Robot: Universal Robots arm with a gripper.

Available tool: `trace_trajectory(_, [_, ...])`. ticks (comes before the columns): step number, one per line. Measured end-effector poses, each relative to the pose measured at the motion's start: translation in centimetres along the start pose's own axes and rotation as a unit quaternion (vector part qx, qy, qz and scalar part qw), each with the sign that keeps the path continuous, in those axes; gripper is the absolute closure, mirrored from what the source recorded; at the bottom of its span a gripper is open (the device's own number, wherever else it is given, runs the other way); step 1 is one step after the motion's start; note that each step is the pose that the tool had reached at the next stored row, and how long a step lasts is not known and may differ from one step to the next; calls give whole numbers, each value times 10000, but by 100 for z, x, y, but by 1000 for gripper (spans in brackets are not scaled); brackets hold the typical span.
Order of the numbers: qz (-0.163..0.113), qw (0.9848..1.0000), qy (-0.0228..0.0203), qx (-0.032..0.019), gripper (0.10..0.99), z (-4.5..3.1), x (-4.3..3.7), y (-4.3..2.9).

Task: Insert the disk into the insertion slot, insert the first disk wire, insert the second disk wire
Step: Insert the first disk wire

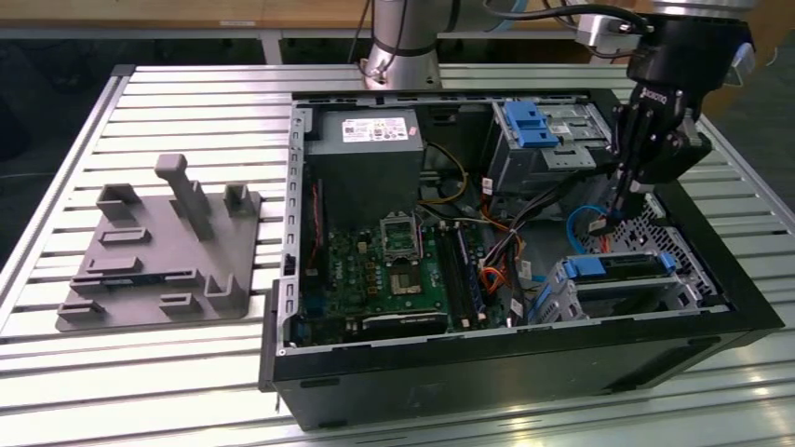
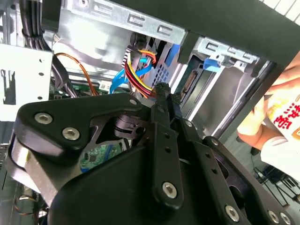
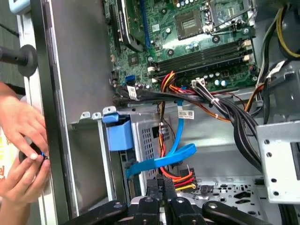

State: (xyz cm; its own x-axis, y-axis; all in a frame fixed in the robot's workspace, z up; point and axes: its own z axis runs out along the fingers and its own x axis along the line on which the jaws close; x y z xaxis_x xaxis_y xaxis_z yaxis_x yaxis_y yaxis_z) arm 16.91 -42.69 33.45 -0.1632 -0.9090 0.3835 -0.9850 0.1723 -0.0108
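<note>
While the disk [image 1: 621, 265] sits in the insertion slot [image 1: 677, 296], the gripper [image 1: 617, 209] pinches the black connector of a disk wire [image 3: 183, 176] between its closed-in fingers.

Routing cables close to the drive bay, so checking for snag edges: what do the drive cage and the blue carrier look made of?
The insertion slot: seemingly bare sheet metal, silver-grey with a dull sheen, its wall punched with rows of small holes. The blue carrier on the disk: probably moulded plastic, uniform bright blue, smooth, no metallic glint.

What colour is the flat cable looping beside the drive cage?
Bright blue; the flat cable shows best in the first wrist view.
</note>
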Motion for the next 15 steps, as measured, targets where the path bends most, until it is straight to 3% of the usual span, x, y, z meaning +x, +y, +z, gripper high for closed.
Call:
trace_trajectory(6, [-4, 10000, -4, -8, 922, 0, -1, -62])
trace_trajectory(15, [-11, 9999, -130, -29, 922, 59, 142, -92])
